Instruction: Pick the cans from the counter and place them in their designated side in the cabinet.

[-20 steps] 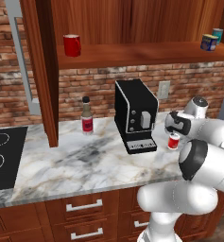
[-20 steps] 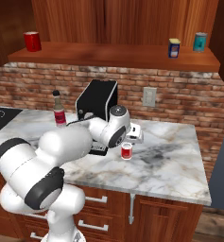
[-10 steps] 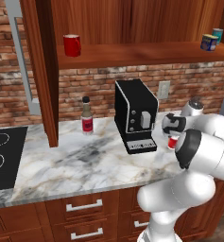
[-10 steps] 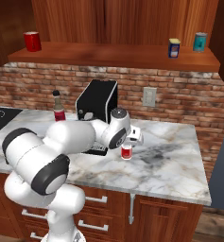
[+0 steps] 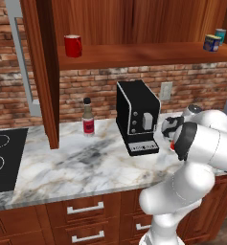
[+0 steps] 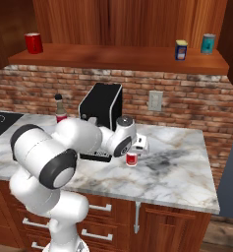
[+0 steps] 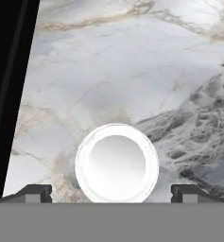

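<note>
Scene: a white arm reaches over the marble counter [image 6: 182, 162], its end effector [image 7: 111, 194] poised directly above the red can [image 6: 131, 159].
End effector: jaws spread wide, one dark tip on either side of the can's white top in the hand view, gripping nothing.
Red can: upright on the counter, just right of the coffee machine [image 6: 101, 117] in the right base view.
Blue can: already on the cabinet [image 6: 123, 56] shelf, beside the teal can [image 6: 208, 43], far from the coffee machine.
Doing it well: likely descend straight, keep the can centred between the tips, close low on the body, lift clear of the coffee machine.
Hard to make out: in the left base view the arm's forearm covers nearly all of the red can; the can's sides are unseen from the hand view.
</note>
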Motion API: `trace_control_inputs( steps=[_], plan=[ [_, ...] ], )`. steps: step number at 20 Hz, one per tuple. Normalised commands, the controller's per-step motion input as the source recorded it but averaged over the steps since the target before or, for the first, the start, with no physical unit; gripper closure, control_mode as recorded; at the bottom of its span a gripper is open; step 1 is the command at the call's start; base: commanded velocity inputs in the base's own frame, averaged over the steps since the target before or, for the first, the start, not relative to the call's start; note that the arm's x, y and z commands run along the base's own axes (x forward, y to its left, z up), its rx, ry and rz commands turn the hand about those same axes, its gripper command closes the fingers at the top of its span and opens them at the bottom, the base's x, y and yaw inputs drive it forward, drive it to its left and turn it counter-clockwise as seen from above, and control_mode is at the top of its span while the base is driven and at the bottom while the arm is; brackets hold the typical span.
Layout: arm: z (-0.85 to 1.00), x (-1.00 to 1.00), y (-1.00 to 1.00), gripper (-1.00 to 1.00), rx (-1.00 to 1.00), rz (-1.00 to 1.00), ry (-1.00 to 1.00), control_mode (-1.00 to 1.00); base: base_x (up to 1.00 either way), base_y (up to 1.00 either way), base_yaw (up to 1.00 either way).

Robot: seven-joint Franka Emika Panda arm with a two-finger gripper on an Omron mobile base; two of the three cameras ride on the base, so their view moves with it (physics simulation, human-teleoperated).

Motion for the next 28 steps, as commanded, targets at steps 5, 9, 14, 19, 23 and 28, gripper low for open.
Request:
trace_control_inputs(
  steps=[5, 9, 14, 19, 23, 28],
  plan=[
    [-0.21, 0.08, -0.04, -1.0, 0.0, 0.0, 0.0, -1.0, 0.0, 0.0, 0.0],
    [-0.19, 0.07, -0.02, -1.0, 0.0, 0.0, 0.0, -1.0, 0.0, 0.0, 0.0],
    [-0.17, 0.07, -0.01, 1.0, 0.0, 0.0, 0.0, -1.0, 0.0, 0.0, 0.0],
    [-0.02, 0.0, -0.07, 1.0, 0.01, 0.0, 0.0, -1.0, 0.0, 0.0, 0.0],
    [0.23, -0.07, -0.14, 1.0, 0.04, 0.0, 0.0, -1.0, 0.0, 0.0, 0.0],
    [0.41, -0.07, -0.12, 1.0, 0.06, 0.0, -0.02, -1.0, 0.0, 0.0, 0.0]
  ],
)
